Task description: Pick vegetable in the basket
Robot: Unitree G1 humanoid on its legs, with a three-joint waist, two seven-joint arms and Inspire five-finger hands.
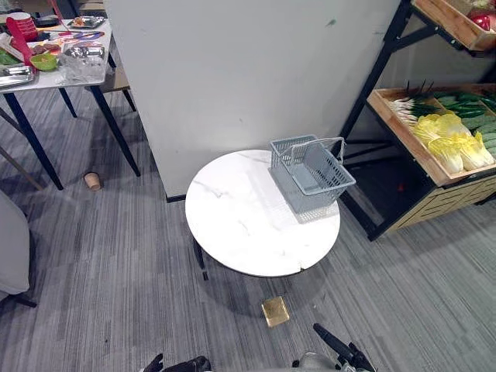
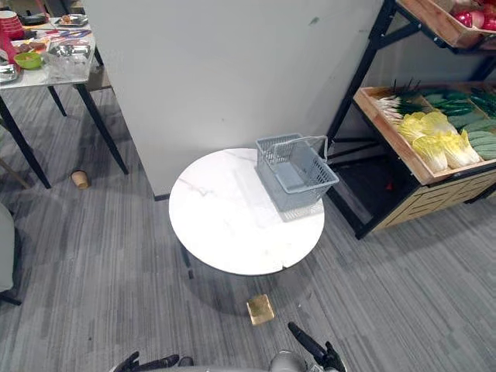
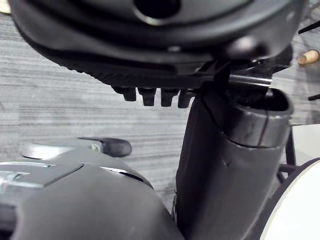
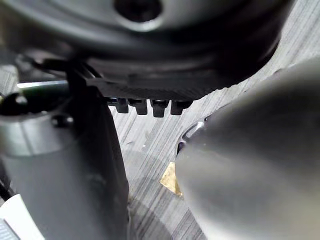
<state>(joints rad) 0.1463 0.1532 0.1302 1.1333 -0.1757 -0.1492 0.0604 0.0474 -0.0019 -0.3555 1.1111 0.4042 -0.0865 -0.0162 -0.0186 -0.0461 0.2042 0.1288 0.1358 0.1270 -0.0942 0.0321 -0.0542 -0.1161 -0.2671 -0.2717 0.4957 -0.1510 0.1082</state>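
Left eye view: vegetables, one lot. Pale yellow cabbages lie in a slanted wooden crate on the lower level of a black-framed shelf, at the scene's right. White-stemmed spring onions lie at the crate's far end, and dark green vegetables lie behind the cabbages.

Basket: grey plastic with wire handles raised, standing on the right far part of a round white marble table, near the shelf but apart from it.

Left hand: low at the near edge, over the carpet, fingers loosely spread and grasping nothing.

Right hand: low at the near edge, right of centre, fingers extended, released, well short of the crate and basket.

Surroundings:
- An upper crate holds red produce.
- A white partition stands behind the table.
- A small gold block lies on the carpet just in front of the table.
- A paper cup lies on its side at the left.
- A side table at the far left carries red cups, a green bowl and metal trays.
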